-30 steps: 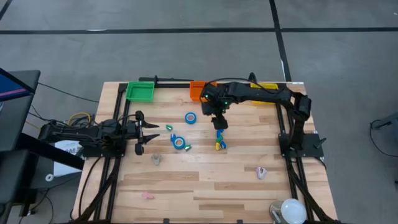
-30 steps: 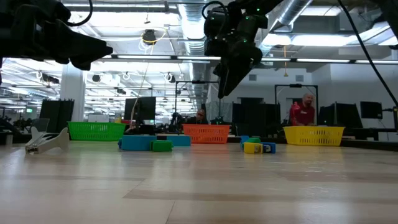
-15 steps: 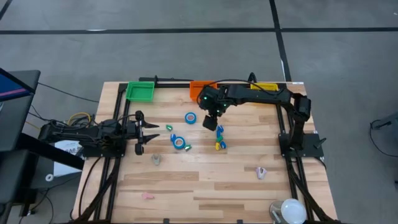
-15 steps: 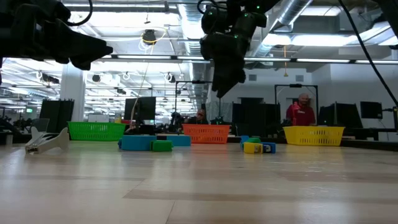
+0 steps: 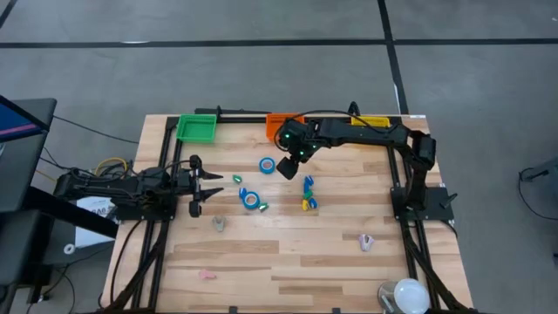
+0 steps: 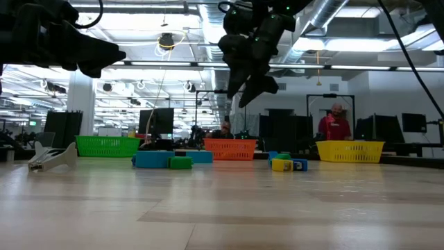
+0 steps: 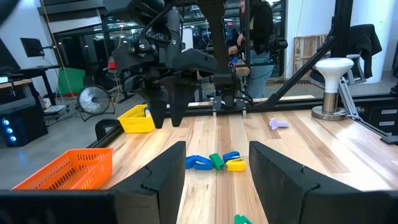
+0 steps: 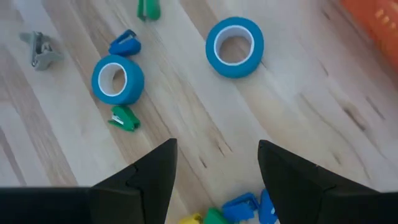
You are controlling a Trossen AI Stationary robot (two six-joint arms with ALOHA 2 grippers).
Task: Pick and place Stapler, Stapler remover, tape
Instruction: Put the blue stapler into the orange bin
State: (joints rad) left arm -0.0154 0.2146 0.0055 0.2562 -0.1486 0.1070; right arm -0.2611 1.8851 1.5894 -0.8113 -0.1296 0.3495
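Two blue tape rolls lie flat on the wood table: one (image 5: 267, 165) near the orange bin, one nearer the middle. In the right wrist view both rolls show (image 8: 235, 46) (image 8: 117, 79). Small blue, yellow and green staplers (image 5: 307, 194) lie right of them. A grey stapler remover (image 5: 220, 223) and a pale one (image 5: 367, 241) rest farther toward the near edge. My right gripper (image 5: 286, 167) (image 8: 214, 180) hangs open above the table, just right of the roll by the orange bin, touching nothing. My left gripper (image 5: 205, 185) (image 7: 217, 180) waits open at the left side.
Green bin (image 5: 198, 128), orange bin (image 5: 277, 126) and yellow bin (image 5: 375, 120) stand along the far edge. Small green pieces (image 5: 237, 178) (image 5: 262, 207) lie near the rolls. A pink piece (image 5: 207, 274) and a white lamp base (image 5: 403, 295) sit near the near edge. People show beyond the table.
My right gripper has moved from above the staplers toward the table's left, closer to the tape roll by the orange bin, and has turned while staying above the table. Nothing on the table has moved.
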